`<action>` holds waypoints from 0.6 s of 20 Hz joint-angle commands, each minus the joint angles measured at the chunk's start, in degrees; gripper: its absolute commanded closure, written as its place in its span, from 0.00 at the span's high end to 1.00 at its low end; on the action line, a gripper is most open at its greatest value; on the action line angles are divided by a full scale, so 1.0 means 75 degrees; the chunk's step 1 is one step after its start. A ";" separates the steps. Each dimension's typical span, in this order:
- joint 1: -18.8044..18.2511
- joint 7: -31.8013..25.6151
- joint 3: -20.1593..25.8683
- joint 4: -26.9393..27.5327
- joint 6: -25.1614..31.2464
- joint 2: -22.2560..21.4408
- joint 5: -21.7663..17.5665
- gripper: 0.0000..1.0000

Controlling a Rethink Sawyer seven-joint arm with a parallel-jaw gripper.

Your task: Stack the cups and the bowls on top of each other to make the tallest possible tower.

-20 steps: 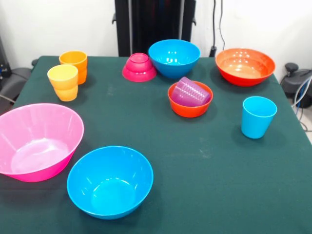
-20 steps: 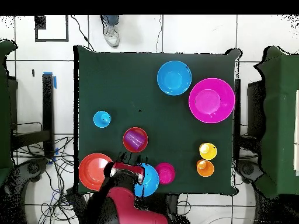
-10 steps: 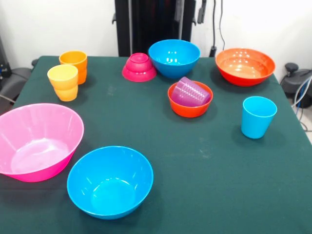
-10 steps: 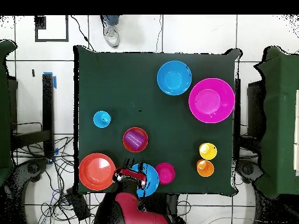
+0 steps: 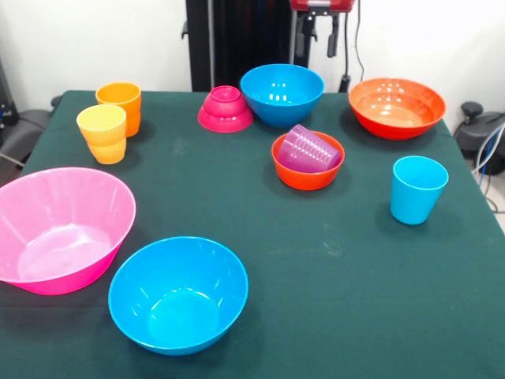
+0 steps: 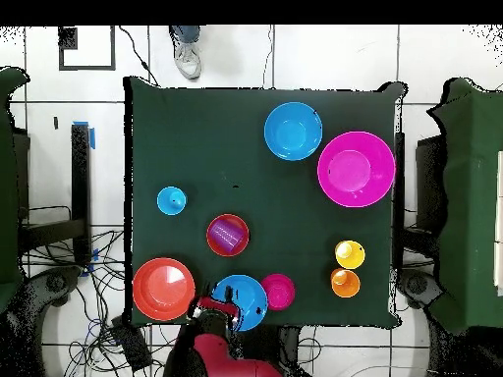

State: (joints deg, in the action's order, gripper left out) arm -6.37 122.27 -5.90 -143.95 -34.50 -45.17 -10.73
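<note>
Front view, green table [image 5: 339, 300]. Gripper [image 5: 322, 31] at the far edge, above and between the far blue bowl [image 5: 282, 93] and wide orange bowl [image 5: 397, 106]; fingers hang apart, holding nothing. Magenta bowl [image 5: 226, 109] inverted, just left of the far blue bowl. Purple cup [image 5: 308, 149] lies tilted inside the small orange-red bowl [image 5: 308, 162], mid-table. Light blue cup [image 5: 417, 189] upright at right. Orange cup [image 5: 120, 106] and yellow-orange cup [image 5: 102, 133] upright, touching, far left. Pink bowl [image 5: 59, 229] near left; second blue bowl [image 5: 178, 294] beside it.
</note>
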 commanded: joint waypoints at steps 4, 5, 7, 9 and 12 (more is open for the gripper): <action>0.0352 0.1583 0.0286 0.0063 -0.0397 0.0638 -0.0108 1.00; 0.0392 0.1601 0.0259 0.0075 -0.0429 0.0613 -0.0054 1.00; 0.0386 0.1645 0.0339 0.0182 -0.0472 0.0706 -0.0056 1.00; 0.0379 0.1685 0.0404 0.0284 -0.0573 0.0868 -0.0099 1.00; 0.0415 0.1761 0.0440 0.0352 -0.0774 0.1070 -0.0104 1.00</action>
State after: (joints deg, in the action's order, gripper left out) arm -4.33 123.32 -6.06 -144.31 -36.77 -42.60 -11.05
